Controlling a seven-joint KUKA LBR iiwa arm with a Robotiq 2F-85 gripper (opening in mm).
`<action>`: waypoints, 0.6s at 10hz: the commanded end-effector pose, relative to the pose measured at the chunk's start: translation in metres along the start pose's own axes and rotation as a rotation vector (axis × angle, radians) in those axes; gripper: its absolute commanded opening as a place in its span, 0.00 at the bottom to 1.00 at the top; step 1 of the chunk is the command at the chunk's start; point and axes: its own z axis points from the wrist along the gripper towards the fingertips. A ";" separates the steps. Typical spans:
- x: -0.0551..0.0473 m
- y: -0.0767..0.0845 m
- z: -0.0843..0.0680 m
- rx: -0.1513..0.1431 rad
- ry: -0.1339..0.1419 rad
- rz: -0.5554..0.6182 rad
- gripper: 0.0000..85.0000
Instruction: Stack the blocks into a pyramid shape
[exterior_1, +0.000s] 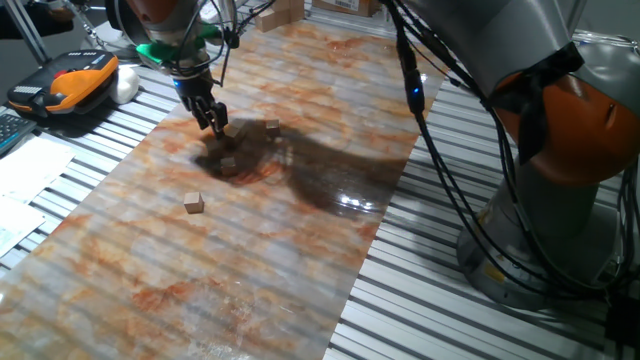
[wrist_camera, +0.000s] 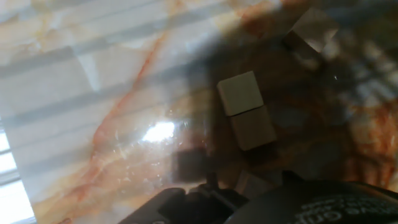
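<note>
My gripper (exterior_1: 214, 124) hangs over the far left part of the marbled sheet (exterior_1: 300, 230), fingers pointing down. From here I can tell they are parted, but not how far; the tips sit against the shadow.

Just below them a cluster of blocks (exterior_1: 229, 164) sits in the dark patch, too murky in the fixed view to count. In my hand view, two pale wooden cubes (wrist_camera: 247, 118) lie touching face to face, and the pair's long axis runs near to far with a slight slant. Another cube (wrist_camera: 313, 29) shows at the top right, blurred. A dark square shape lower down is too dim to name.

Another block (exterior_1: 272, 126) sits just right of my fingers. One lone block (exterior_1: 194, 203) rests nearer, well apart. The sheet is glossy, streaked orange and cream.
</note>
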 end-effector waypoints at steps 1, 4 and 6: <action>0.000 0.000 -0.001 0.010 -0.009 0.008 0.80; -0.001 -0.002 -0.002 -0.005 0.001 0.009 0.60; -0.002 -0.002 -0.002 -0.002 0.003 0.044 0.60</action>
